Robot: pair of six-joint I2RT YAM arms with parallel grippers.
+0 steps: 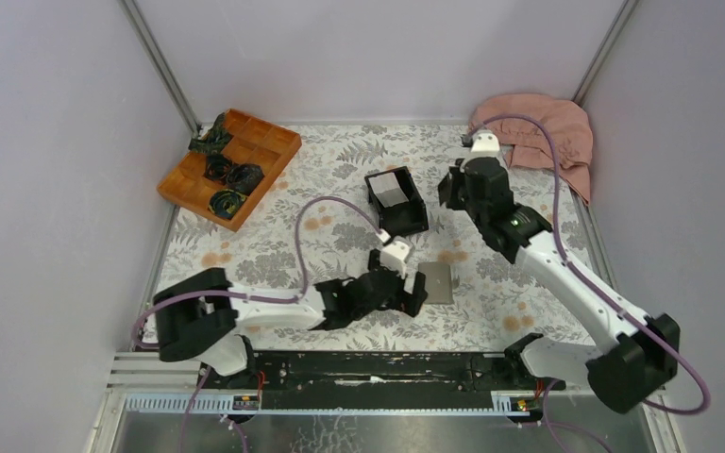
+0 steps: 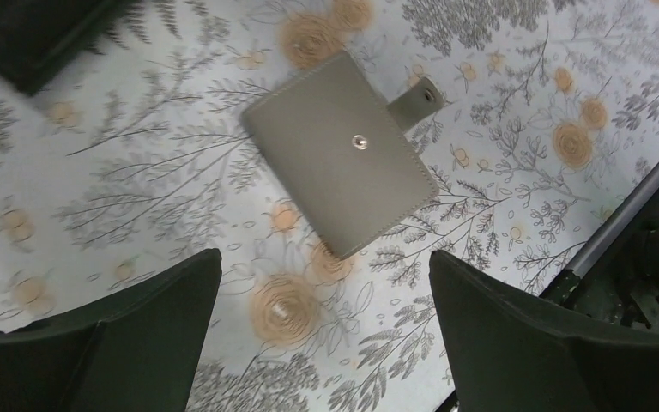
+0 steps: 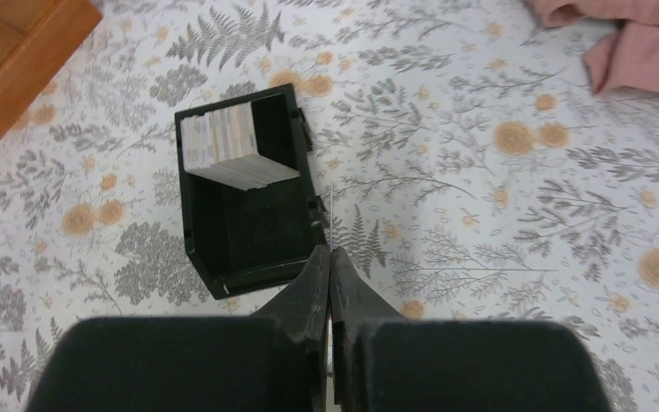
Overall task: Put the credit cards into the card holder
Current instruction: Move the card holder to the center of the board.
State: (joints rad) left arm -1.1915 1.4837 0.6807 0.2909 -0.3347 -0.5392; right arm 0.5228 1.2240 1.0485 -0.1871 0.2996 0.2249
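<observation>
The card holder (image 2: 341,152) is a closed grey wallet with a snap and a tab, lying flat on the floral cloth (image 1: 437,280). My left gripper (image 2: 324,257) hangs open just short of its near corner, nothing between the fingers (image 1: 417,294). A stack of white credit cards (image 3: 232,146) leans inside the open black box (image 3: 249,275), also in the top view (image 1: 394,187). My right gripper (image 3: 330,251) is shut beside the box's right wall (image 1: 450,189). A thin white card (image 3: 331,215), seen edge-on, sticks out past its tips.
An orange wooden tray (image 1: 274,142) with dark rolled items sits at the back left. A pink cloth (image 1: 547,132) is bunched in the back right corner. A metal rail (image 2: 635,206) runs along the near table edge beside the left gripper.
</observation>
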